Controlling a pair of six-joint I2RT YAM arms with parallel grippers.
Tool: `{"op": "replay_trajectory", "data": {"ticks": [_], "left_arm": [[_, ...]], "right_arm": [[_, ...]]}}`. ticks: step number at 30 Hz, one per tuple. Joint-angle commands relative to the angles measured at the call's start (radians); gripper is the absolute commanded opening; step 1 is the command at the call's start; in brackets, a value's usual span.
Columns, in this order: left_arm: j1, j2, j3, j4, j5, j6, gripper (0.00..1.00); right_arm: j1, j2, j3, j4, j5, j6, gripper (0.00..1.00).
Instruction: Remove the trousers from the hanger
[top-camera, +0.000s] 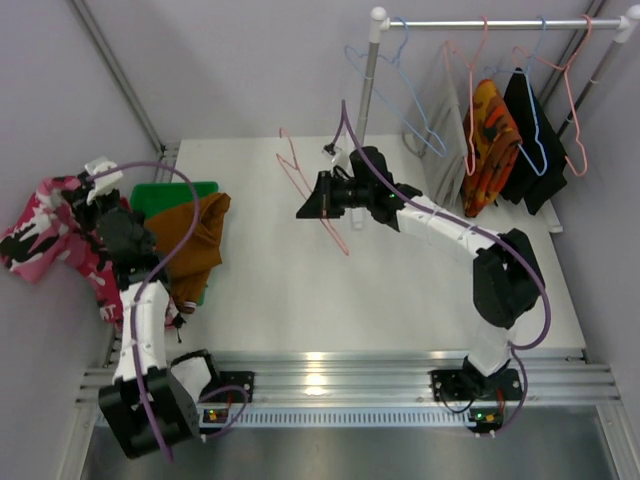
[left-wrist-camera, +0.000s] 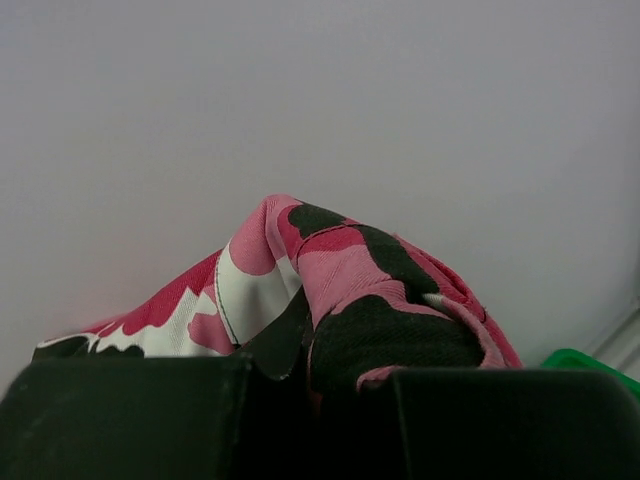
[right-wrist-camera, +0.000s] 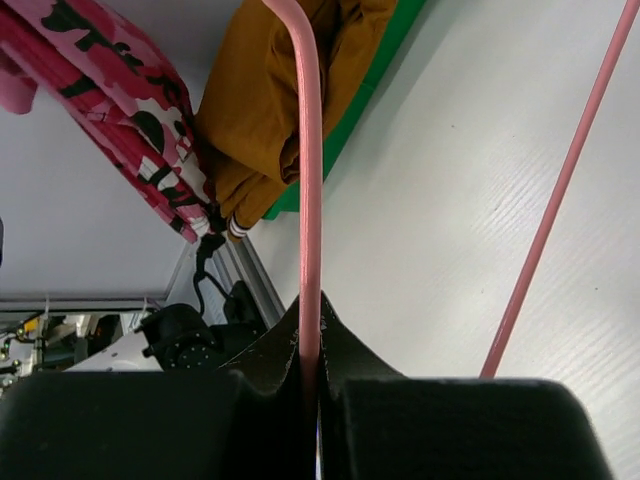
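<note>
Left gripper (top-camera: 82, 212) is clamped on the floral trousers (top-camera: 40, 235). In the left wrist view cloth is bunched between the fingers (left-wrist-camera: 120, 420).

The floral pair is fully off any hanger. It hangs out past the table (top-camera: 350, 300) edge at 9 o'clock, with the bulk draping at 7 to 9 o'clock from the gripper.

Right gripper (top-camera: 303, 205) is closed on the bare pink hanger (right-wrist-camera: 308, 150), with the wire pinched between the jaws. There is no cloth on it. The hanger's long axis runs about 11 to 5 o'clock in the top view, mid-table.

Brown trousers (top-camera: 195, 245) are draped over the green bin (top-camera: 160, 192), spilling over its 3 o'clock side.

Key relation: the bin lies at 3 o'clock from the left gripper, just beside the wrist, and the left arm is much the nearer. The right arm is well apart from it, at 3 o'clock of the bin.

Judged next: the left arm swings the floral pair toward 3 o'clock over the bin and lets go. The loose cloth trails on the far side, so it may drag over the bin rim.

The rail (top-camera: 500, 22) sits at 1 to 2 o'clock from the right gripper. A grey pair hangs on the rail.
</note>
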Motion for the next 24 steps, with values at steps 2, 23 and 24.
{"op": "replay_trajectory", "data": {"ticks": [2,23,24], "left_arm": [[-0.039,0.164,0.172,0.188,0.131,-0.125,0.0],[-0.361,0.485,0.085,-0.178,-0.164,-0.07,0.0],[-0.361,0.45,0.069,-0.209,-0.185,-0.081,0.0]], "right_arm": [[-0.03,0.005,0.026,0.044,-0.028,0.009,0.0],[-0.112,-0.167,-0.092,0.014,-0.088,-0.016,0.0],[-0.115,-0.174,-0.103,0.012,-0.089,-0.022,0.0]]}}
